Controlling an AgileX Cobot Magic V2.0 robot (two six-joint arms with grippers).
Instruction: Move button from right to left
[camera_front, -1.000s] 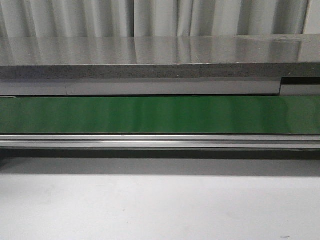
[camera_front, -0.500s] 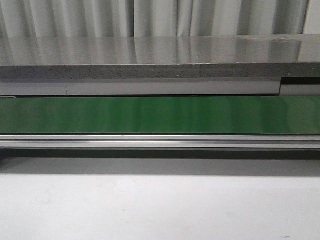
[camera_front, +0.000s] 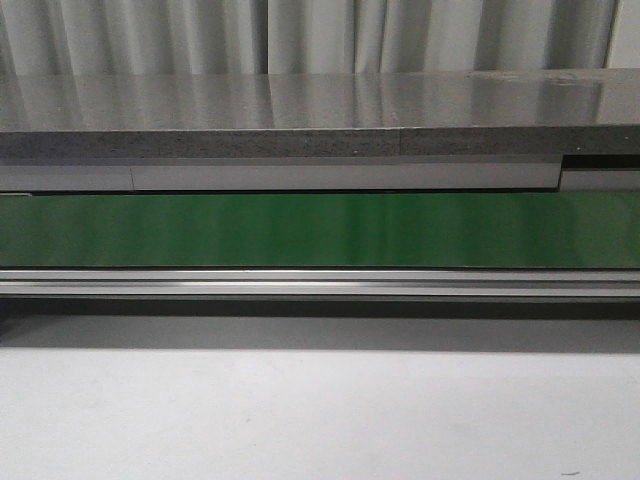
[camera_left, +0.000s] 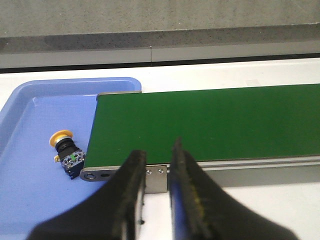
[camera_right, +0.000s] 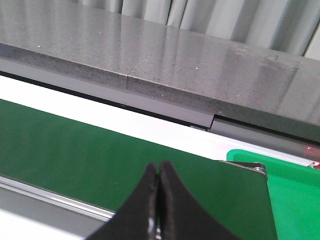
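Note:
The button, yellow-orange cap on a black body, lies on its side in the blue tray beside the end of the green conveyor belt. My left gripper hovers over the belt's near frame, a short way from the button, slightly open with nothing between its fingers. My right gripper is shut and empty above the green belt near its other end. Neither gripper nor the button shows in the front view.
A green tray sits past the belt's end in the right wrist view. A grey stone counter runs behind the belt. The belt's metal rail borders the white table.

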